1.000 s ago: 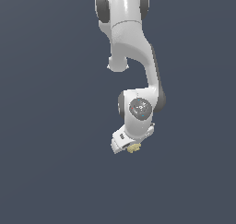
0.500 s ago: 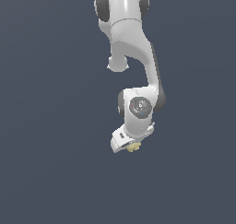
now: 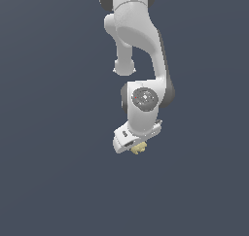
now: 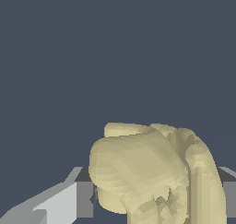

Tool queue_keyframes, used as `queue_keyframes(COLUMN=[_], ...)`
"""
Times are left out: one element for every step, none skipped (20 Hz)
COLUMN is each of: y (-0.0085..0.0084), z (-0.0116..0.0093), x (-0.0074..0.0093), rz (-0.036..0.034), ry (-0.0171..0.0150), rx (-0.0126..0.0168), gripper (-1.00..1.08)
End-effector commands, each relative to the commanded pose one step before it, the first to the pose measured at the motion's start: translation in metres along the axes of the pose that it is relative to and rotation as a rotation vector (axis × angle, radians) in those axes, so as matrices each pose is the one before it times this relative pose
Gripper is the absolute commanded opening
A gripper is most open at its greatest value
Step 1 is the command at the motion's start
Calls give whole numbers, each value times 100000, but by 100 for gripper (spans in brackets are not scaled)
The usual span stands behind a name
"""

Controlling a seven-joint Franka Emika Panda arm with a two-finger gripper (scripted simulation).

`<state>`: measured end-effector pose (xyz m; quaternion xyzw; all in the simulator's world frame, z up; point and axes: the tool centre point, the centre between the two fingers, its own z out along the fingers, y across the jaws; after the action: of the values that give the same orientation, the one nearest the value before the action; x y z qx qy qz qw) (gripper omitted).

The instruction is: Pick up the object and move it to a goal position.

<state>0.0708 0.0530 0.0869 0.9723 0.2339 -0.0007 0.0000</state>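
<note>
Fingers (image 3: 137,148) on my one arm (image 3: 141,60) are closed around one pale yellow lumpy object (image 3: 139,148), the only item I count.

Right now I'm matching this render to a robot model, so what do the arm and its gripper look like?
The arm is glossy white, built of rounded, bulbous links with dark grey bands at the joints. One joint carries a round grey cap with a faint reddish mark near its edge. The gripper is a blocky white body; in the wrist view its jaws show light grey faces with dark edges. No cables show.
</note>
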Motion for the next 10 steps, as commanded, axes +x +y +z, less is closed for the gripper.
queue_keyframes(y=[246, 104, 112, 119, 123, 125, 127, 129, 131, 133], z=[-1854, -842, -903, -964, -994, -1010, -1028, -1047, -1068, -1090], x=[-749, -355, -380, -405, -416, -422, -428, -434, -441, -448], rz=[25, 0, 0, 0, 0, 0, 0, 0, 0, 0], ry=[104, 0, 0, 0, 0, 0, 0, 0, 0, 0], rx=[-72, 0, 0, 0, 0, 0, 0, 0, 0, 0], gripper=[-100, -100, -100, -100, -100, -100, -100, -100, -100, -100])
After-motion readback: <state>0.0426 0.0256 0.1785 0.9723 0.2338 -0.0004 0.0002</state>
